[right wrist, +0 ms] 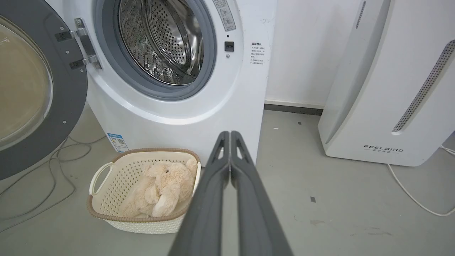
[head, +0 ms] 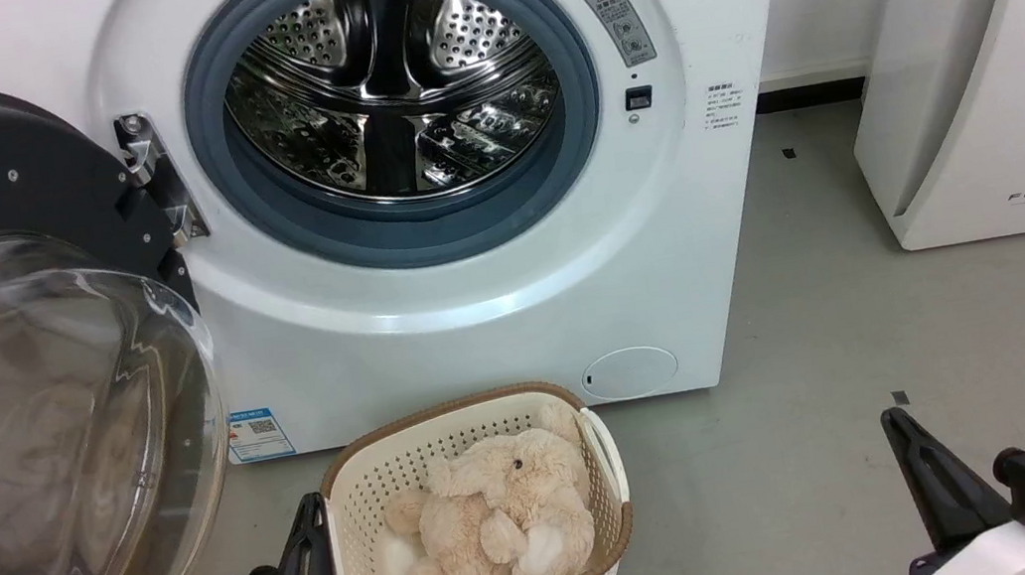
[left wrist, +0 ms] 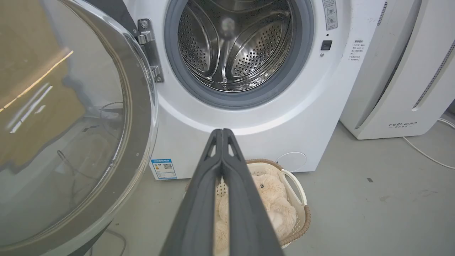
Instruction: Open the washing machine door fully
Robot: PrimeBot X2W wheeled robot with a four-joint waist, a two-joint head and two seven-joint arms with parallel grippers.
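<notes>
The washing machine door stands swung wide on its hinge, left of the washing machine, with its glass bowl bulging toward the robot. It looks rigid and fairly heavy. The glass is probably slick and breakable, so the black rim far from the hinge seems the better place to push. The left pincer and right pincer are pressed together, touching nothing. The drum looks empty. The basket on the floor holds a plush toy.

Door wide open; basket w/ plush
</notes>
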